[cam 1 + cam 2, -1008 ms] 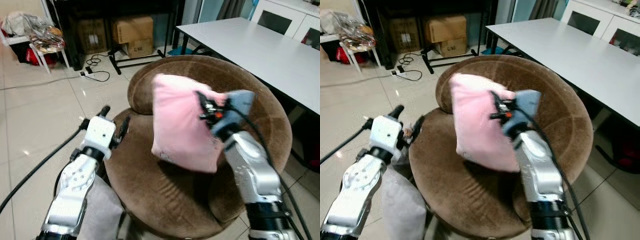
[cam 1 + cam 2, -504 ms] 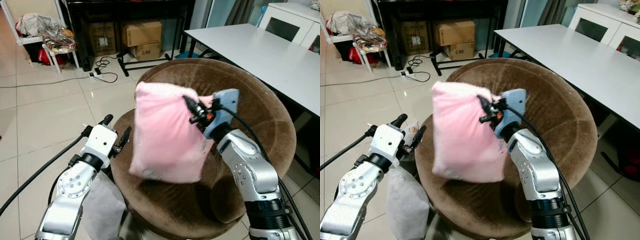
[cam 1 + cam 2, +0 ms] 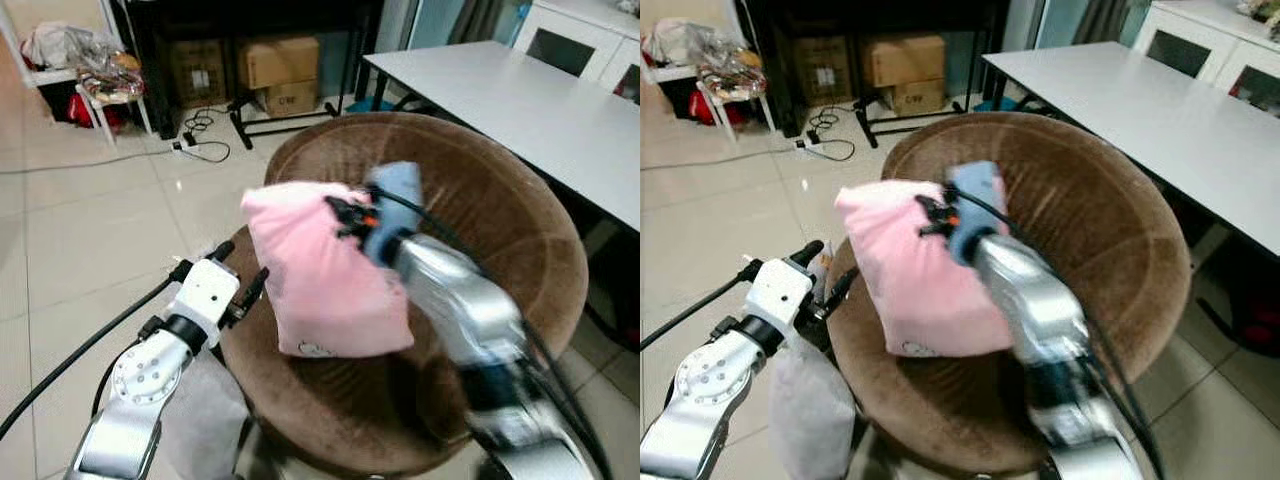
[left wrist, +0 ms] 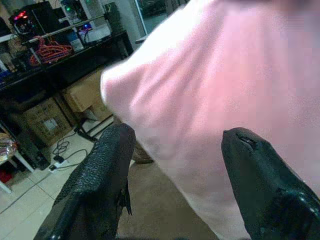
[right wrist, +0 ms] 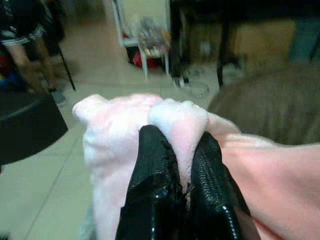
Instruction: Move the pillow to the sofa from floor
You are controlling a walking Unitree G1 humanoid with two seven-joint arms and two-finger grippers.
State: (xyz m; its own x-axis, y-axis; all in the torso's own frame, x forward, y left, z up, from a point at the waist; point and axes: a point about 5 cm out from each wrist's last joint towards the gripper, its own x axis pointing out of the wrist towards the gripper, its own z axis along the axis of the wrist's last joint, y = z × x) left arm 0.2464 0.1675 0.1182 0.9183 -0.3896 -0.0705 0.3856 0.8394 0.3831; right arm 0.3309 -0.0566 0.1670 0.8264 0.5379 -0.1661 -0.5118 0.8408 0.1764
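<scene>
The right gripper is pinching a fold of the pink pillow, its jaws clamped tight on the fabric near the pillow's upper edge, and the right arm is showing blurred in the head views. The pillow is hanging over the seat of the round brown sofa, its lower edge sitting at or just above the cushion; whether it is touching cannot be told. A small pale mark is showing near the pillow's bottom edge, too small to read. The left gripper is hovering at the sofa's left rim, just beside the pillow, with its jaws apart and nothing between them. A grey cushion is lying on the floor beside the left arm. Behind the sofa, cardboard boxes are sitting under a dark desk; one is carrying a short printed label that is too blurred to read with confidence. A white worktop is standing to the right, and a white chair piled with bags is standing on the tiled floor at far left.
</scene>
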